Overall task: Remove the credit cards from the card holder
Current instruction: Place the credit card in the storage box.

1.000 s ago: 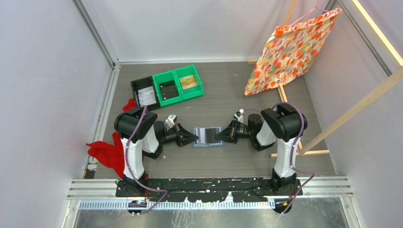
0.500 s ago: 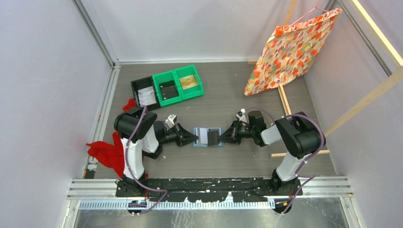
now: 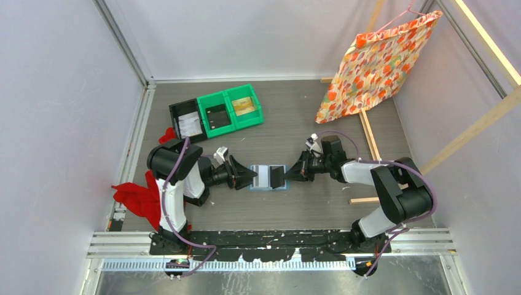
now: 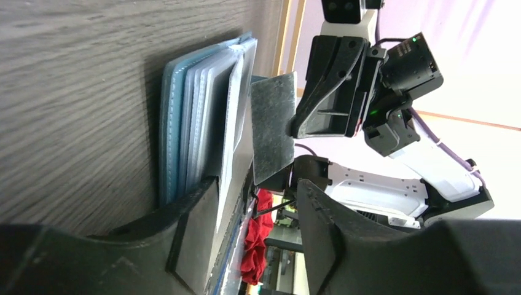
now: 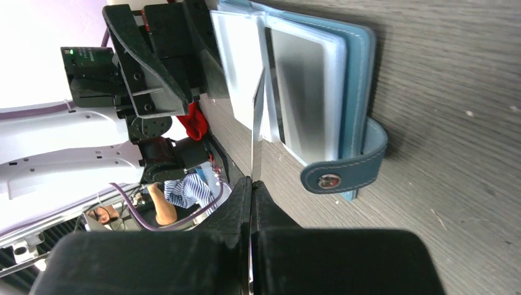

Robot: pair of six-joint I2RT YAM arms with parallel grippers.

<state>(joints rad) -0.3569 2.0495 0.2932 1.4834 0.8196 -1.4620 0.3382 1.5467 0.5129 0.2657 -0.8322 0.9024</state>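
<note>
Table (image 3: 307, 209) held the card holder (image 3: 268, 178), open between both arms. Left gripper (image 4: 258, 246) stood spread at its left edge, pinching nothing. Right gripper (image 3: 291, 174) was pressed together on a dark credit card (image 4: 273, 126), clear of the sleeves. Green bins (image 3: 230, 109) sat beyond.

Card holder (image 3: 265, 177) lies open on the table (image 3: 307, 123), mid-front, between both grippers: left gripper (image 3: 250, 176) at its left edge, right gripper (image 3: 289, 175) at its right. A card (image 3: 277, 177) sits pinched in the right gripper, just above the holder's right half. Three bins (image 3: 216, 114) in a row behind and left. Cloth (image 3: 142, 198) left of the left arm. Bag (image 3: 375, 64) hangs far right, behind.
</note>
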